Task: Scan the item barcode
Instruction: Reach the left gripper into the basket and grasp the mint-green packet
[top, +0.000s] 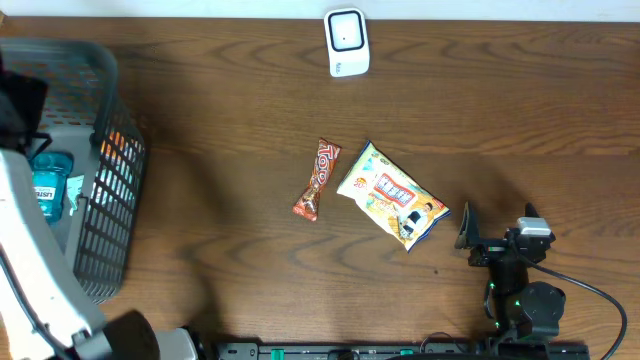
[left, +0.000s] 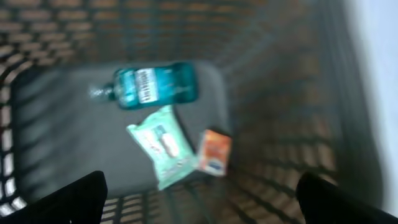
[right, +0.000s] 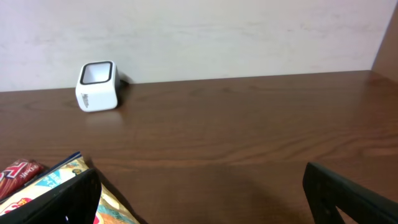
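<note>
**Over the basket the left pincer is released; two snacks lie at mid-table**

Over the basket (top: 110, 200), at the left side of the table (top: 230, 120), hangs the left gripper (left: 200, 183). Its fingers stand wide apart and nothing is between them. Below it, on the basket floor, a teal mouthwash bottle (left: 152, 87) lies on its side. In the left wrist view its long axis goes across the picture, with the cap end to the left. Just beside it lie a pale green wipes pack (left: 163, 144) and a small orange box (left: 214, 152); these two touch each other. This view is blurred, so I cannot read the labels.

At the middle of the table lies a candy bar (top: 317, 179). Its long axis runs almost straight away from the robot, with the far end leaning a little to the right. Just beside it, on its right, is a yellow snack bag (top: 392, 196), lying flat. The bag's long axis is diagonal, from far-left to near-right, and the near-right end points toward the right gripper (top: 497, 222).

The right gripper is also released, with the jaws wide and empty, near the bag but apart from it. A white scanner (top: 347, 42) stands at the far edge, well apart from both snacks.
</note>
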